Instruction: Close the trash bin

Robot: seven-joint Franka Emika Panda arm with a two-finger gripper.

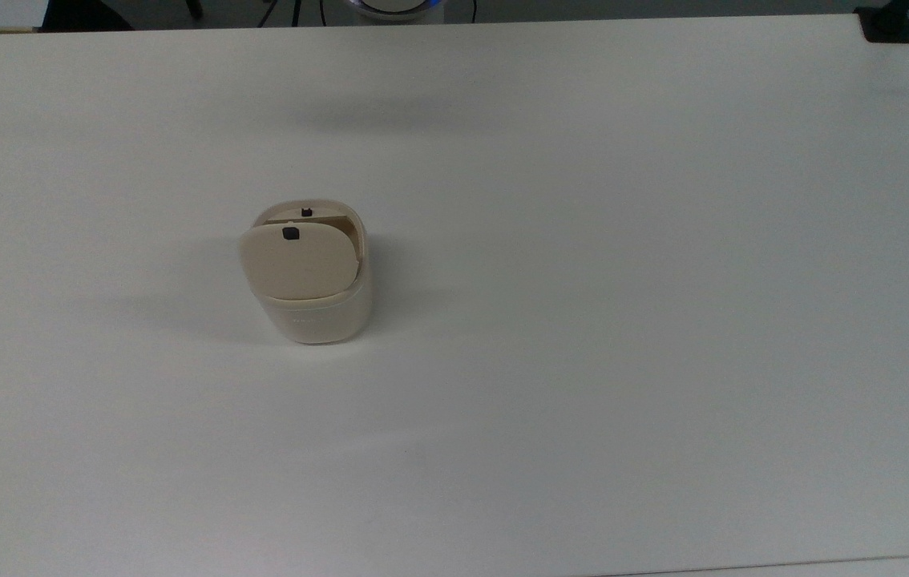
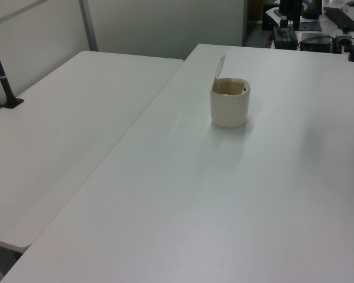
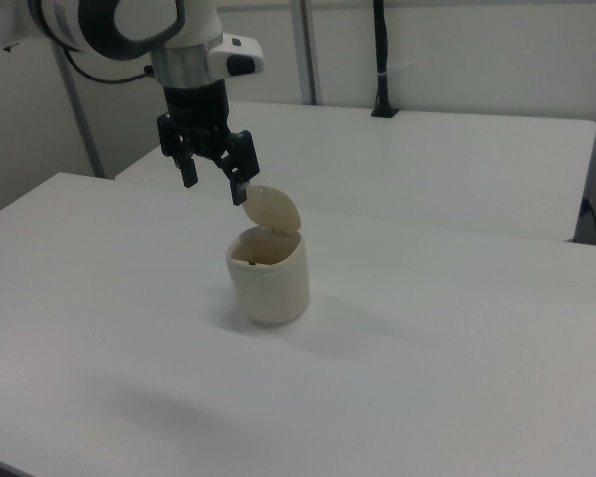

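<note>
Cream plastic, rounded-square in plan, the trash bin stands alone on the white table, a little toward the top view's left of centre. Its lid is raised, hinged at one rim and standing nearly upright, so the mouth of the bin is open; in the left view the lid shows edge-on as a thin blade rising from the rim at the left view's left. A small black square button sits near the lid's free edge, and a second small dark catch shows on the bin's far rim in the top view.

In the right view the gripper hangs in the air above the bin and toward the right view's left of the lid, well above the lid's upper edge. No finger touches that edge; one only appears just beside it. The fingers are spread apart and hold nothing.

The relation that matters: the lid's outer face is turned toward the gripper's side, and the open mouth lies on the other side of the lid. Judged from this, closing calls for a push on the lid's top edge away from the hinge and downward until it lies flat on the rim. The bin looks light, so a sideways shove could slide or tip it.
</note>
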